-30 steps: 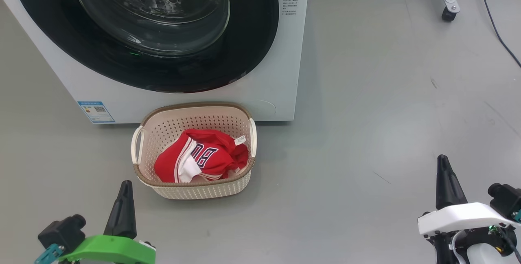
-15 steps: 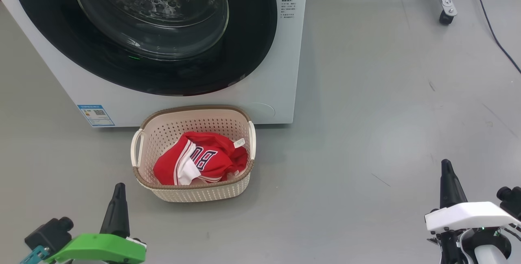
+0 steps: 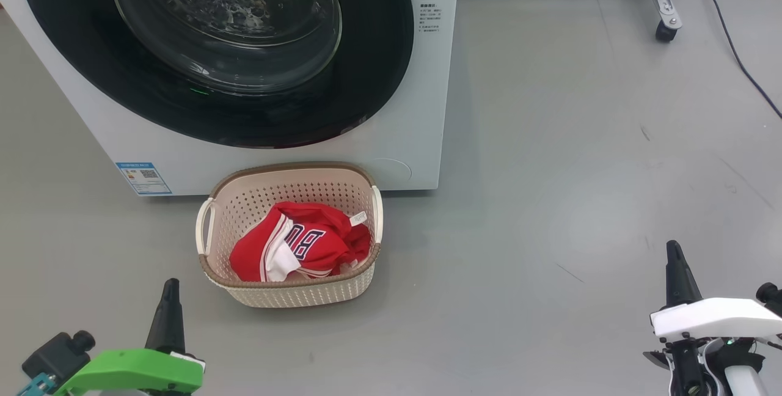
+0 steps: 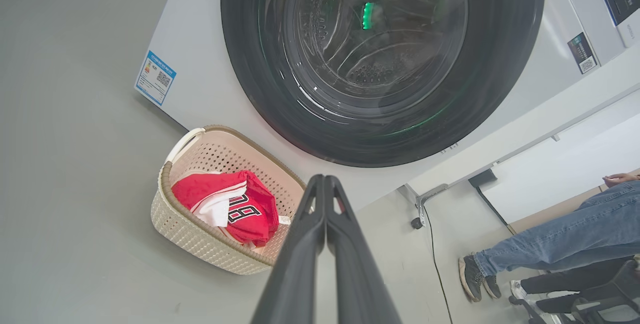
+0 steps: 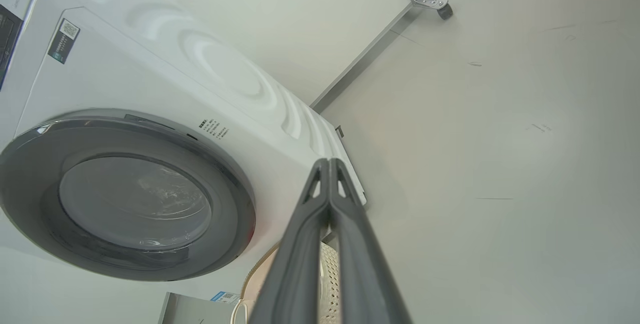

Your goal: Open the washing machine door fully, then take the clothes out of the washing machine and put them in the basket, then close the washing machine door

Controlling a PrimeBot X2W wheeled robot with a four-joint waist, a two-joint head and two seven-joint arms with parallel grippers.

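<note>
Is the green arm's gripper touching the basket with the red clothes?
Apart. The head view shows bare grey floor between the left gripper, its fingers shut, and the basket.

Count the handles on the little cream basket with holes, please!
2. The left white handle arches off the end of the cream perforated plastic basket on the robot's left; the right white handle sits on the opposite end. Both ends show, so none seems hidden.

Found washing machine door point(image 3: 223, 41) shut flush on white washing machine point(image 3: 421, 115). Found red clothes point(image 3: 305, 243) crumpled inside cream basket point(image 3: 293, 293), upright just before machine front.
</note>
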